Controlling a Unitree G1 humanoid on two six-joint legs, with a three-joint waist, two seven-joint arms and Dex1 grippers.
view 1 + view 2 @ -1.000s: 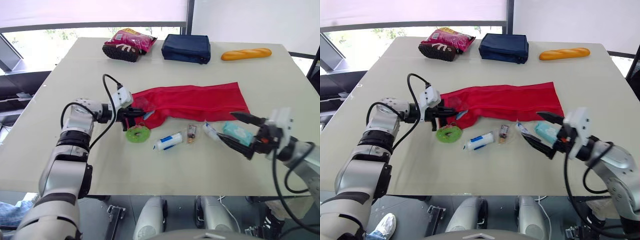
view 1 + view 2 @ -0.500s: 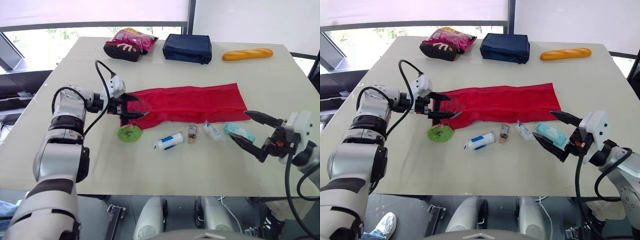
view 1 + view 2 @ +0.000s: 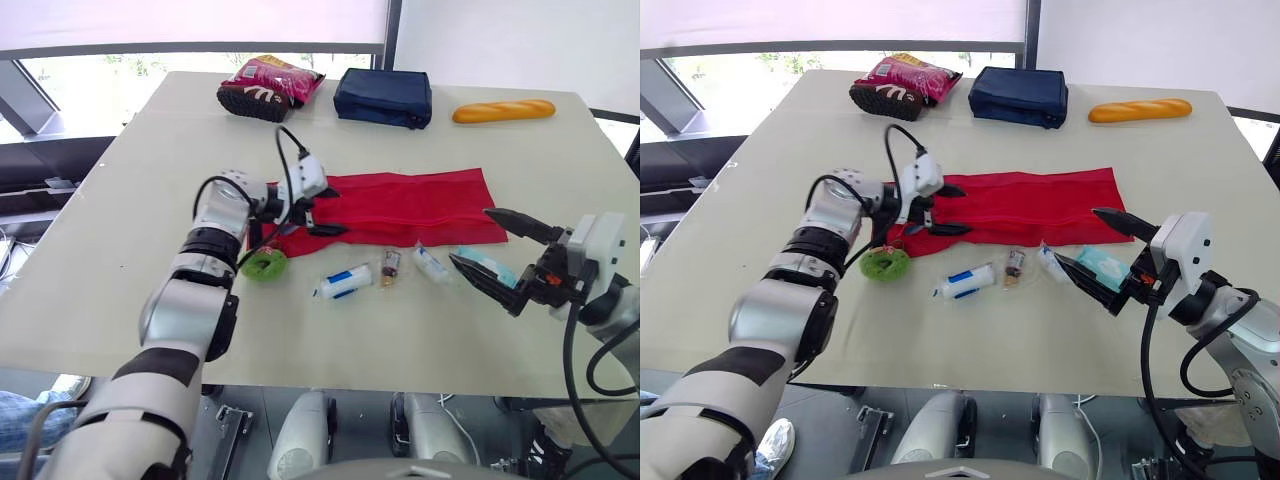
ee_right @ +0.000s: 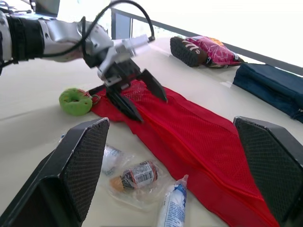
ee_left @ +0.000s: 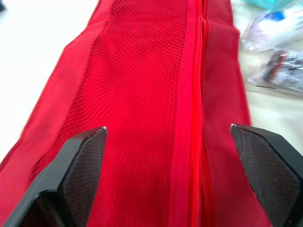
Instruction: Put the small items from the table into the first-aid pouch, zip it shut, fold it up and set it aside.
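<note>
The red mesh first-aid pouch point(image 3: 410, 208) lies flat across the middle of the table, its zipper point(image 5: 201, 94) running lengthwise. My left gripper point(image 3: 338, 212) is open just above the pouch's left end, holding nothing. In front of the pouch lie a green ring point(image 3: 265, 265), a white-and-blue tube point(image 3: 345, 282), a small brown packet point(image 3: 388, 265), a clear packet point(image 3: 430, 262) and a teal packet point(image 3: 490, 268). My right gripper point(image 3: 470, 236) stands open at the pouch's right end, its lower finger beside the teal packet, nothing held.
Along the far edge sit a pink snack bag point(image 3: 270, 85), a navy pouch point(image 3: 383, 97) and a bread loaf point(image 3: 503, 110). The table point(image 3: 150, 200) is bare on its left side and along the front edge.
My left gripper has opened and moved from the pouch's left corner by the green ring onto the pouch's left end. The right gripper stays open near the teal packet. The camera shifted.
</note>
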